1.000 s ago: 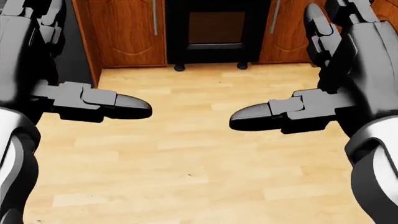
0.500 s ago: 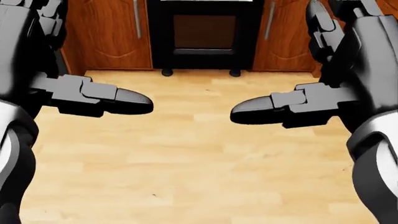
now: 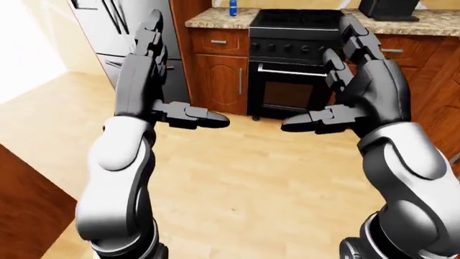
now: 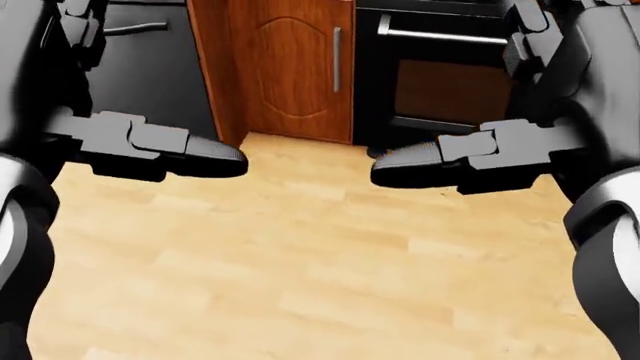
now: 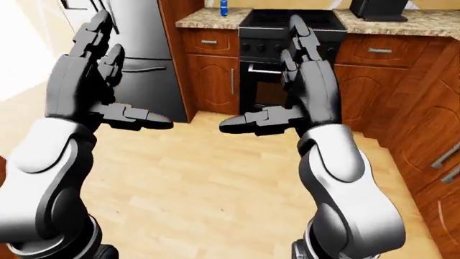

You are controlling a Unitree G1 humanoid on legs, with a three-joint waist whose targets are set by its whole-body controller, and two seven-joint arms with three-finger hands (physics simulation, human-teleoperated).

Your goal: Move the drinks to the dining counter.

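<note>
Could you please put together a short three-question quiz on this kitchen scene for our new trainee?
1. True or false: the left hand and the right hand both hold nothing.
2. Which lies nearest the blue bottle on the granite counter in the left-eye view? A) the black oven B) the refrigerator C) the dark appliance at top right
3. Fill in: the floor between the hands is pale ____.

Key: 1 true, fingers spread open. 2 A. 3 wood.
</note>
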